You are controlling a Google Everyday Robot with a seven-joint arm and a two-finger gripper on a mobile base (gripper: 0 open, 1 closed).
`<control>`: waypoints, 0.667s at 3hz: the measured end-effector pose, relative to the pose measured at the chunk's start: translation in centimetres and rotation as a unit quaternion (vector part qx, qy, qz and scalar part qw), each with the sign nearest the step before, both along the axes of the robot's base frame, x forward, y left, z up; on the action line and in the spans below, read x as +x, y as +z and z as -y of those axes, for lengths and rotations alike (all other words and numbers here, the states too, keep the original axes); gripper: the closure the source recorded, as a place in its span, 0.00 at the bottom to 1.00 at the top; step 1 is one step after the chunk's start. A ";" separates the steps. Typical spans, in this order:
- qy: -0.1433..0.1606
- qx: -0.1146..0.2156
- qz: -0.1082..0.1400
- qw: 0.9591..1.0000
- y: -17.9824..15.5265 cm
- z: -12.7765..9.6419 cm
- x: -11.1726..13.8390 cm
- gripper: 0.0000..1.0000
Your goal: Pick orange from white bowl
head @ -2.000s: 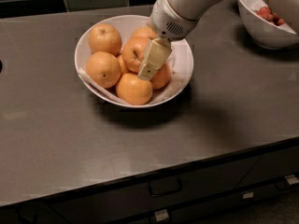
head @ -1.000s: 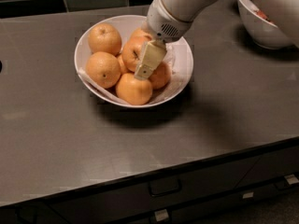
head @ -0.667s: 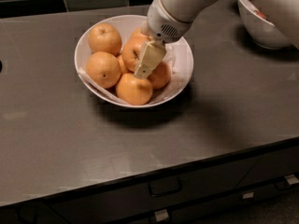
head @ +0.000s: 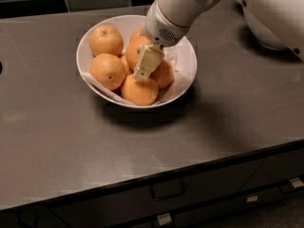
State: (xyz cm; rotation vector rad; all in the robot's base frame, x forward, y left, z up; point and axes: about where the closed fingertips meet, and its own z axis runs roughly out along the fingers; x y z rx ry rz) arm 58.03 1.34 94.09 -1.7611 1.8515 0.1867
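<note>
The white bowl [head: 187, 56] stands on the dark counter at the upper middle and holds several oranges over a crinkled white lining. My gripper [head: 146, 63] reaches down into the bowl from the upper right. Its cream tip rests against the middle orange [head: 133, 50], between it and the oranges at the front [head: 139, 90] and right [head: 164, 74]. Two bigger oranges [head: 106, 39] [head: 108, 71] lie free on the bowl's left side. The arm hides the back of the pile.
A second white bowl [head: 266, 34] stands at the far right, mostly hidden behind my arm. The dark counter [head: 95, 146] stretches to the front. Its front edge drops to drawers [head: 166, 191] below. A tiled wall runs along the back.
My gripper has sunk slightly lower and to the left among the oranges. My arm now covers more of the bowl at the right. The front and lower-left oranges have moved slightly to the right.
</note>
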 end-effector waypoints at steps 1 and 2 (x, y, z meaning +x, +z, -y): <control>0.020 -0.003 0.040 0.999 3.3 -1.1 -1.6 0.09; 0.036 -0.006 0.070 0.997 5.9 -2.0 -2.7 0.12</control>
